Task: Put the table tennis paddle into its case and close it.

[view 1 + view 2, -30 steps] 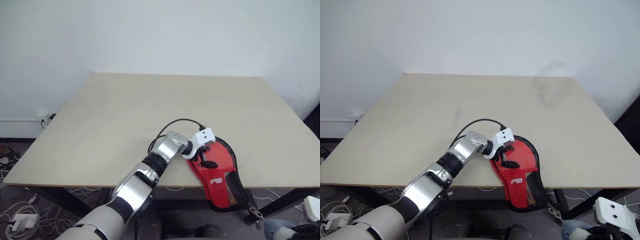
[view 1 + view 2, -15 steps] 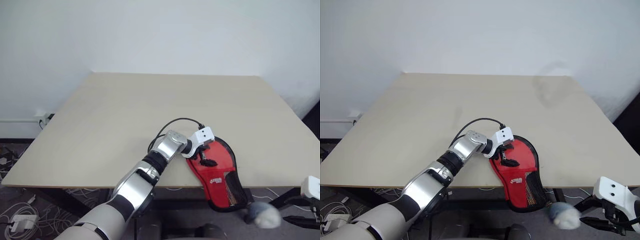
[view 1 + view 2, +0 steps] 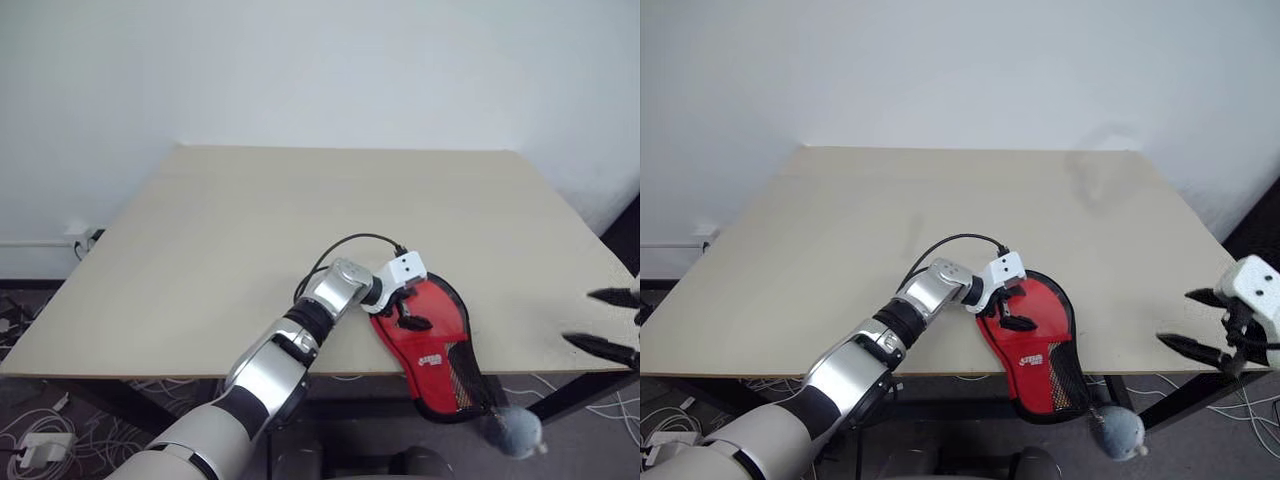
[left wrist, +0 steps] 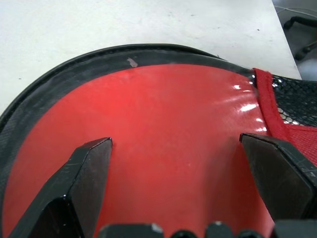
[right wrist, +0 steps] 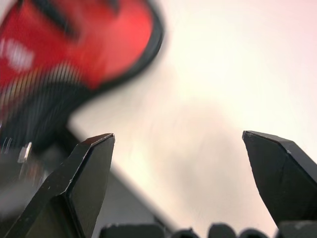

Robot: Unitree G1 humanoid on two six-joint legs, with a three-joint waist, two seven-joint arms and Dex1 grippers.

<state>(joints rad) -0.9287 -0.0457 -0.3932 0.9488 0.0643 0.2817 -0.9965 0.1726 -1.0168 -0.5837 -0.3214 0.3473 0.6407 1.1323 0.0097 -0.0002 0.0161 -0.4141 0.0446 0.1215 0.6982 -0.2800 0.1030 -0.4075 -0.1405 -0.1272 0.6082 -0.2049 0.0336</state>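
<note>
The case (image 3: 432, 330) lies at the table's front edge, red with black piping. Its black mesh end hangs past the edge. A grey pom-pom (image 3: 1118, 430) dangles below that end. My left gripper (image 3: 408, 310) is open over the case's round red part. In the left wrist view its fingertips (image 4: 94, 158) spread across the glossy red face (image 4: 168, 109); I cannot tell whether they touch it. My right gripper (image 3: 1175, 318) is open and empty in the air off the table's front right edge. The table tennis paddle is hidden.
The beige table (image 3: 300, 220) stretches bare behind the case to a white wall. Cables and a plug strip (image 3: 40, 440) lie on the floor at the left. A chair caster (image 4: 297, 22) stands beyond the table's edge.
My right gripper has opened, let go of the grey pom-pom and risen from low right to well above table height. The pom-pom has swung back under the case. The left gripper has stayed put.
</note>
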